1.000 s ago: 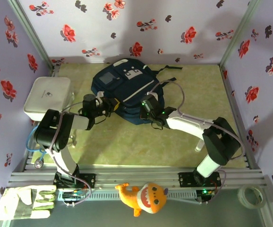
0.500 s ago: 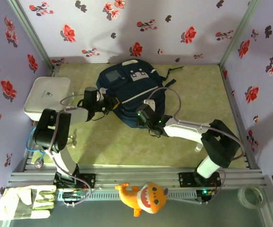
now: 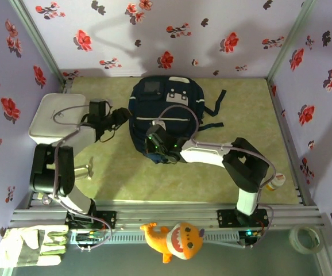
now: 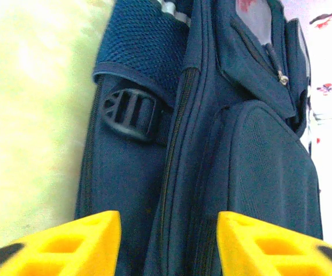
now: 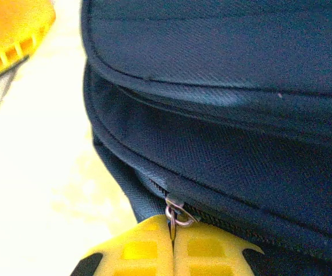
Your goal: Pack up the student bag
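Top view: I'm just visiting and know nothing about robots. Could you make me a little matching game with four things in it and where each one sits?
Things:
1. bag
2. white box
3. plush toy
4. glove

Places:
A. left side of the table
B. bottom-left corner of the picture
C. far middle of the table
D. bottom middle of the picture

Pairs: 1-C, 2-A, 3-D, 4-B
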`<state>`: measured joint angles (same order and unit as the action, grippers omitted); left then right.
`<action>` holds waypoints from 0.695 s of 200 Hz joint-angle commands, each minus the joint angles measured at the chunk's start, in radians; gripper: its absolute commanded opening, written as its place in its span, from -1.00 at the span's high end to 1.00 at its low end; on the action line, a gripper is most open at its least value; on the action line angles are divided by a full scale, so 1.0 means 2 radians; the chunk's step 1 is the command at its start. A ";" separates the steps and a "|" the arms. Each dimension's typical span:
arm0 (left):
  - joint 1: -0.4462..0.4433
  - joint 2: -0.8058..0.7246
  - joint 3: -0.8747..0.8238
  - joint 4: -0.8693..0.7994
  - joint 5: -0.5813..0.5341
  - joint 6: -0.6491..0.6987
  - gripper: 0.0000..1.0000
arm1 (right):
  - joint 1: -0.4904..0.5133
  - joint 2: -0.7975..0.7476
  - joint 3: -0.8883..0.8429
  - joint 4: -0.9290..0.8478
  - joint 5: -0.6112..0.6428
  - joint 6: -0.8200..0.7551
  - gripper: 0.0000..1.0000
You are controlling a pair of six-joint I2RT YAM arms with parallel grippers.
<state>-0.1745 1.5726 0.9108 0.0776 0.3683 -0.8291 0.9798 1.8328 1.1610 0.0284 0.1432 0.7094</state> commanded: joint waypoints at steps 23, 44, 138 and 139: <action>0.018 -0.082 -0.083 -0.007 0.029 -0.039 -0.29 | -0.001 0.047 0.076 0.023 -0.065 -0.024 1.00; 0.018 -0.091 -0.106 0.019 0.057 -0.096 -0.28 | -0.002 0.056 0.088 0.025 -0.072 -0.023 1.00; 0.005 -0.035 -0.107 0.095 0.079 -0.180 0.18 | -0.005 0.057 0.089 0.027 -0.071 -0.014 1.00; 0.005 -0.034 -0.107 0.095 0.079 -0.181 0.19 | -0.005 0.057 0.089 0.027 -0.071 -0.014 1.00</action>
<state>-0.1501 1.4719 0.6792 0.2317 0.5133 -1.1511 0.9684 1.9427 1.3029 0.0376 0.0246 0.6846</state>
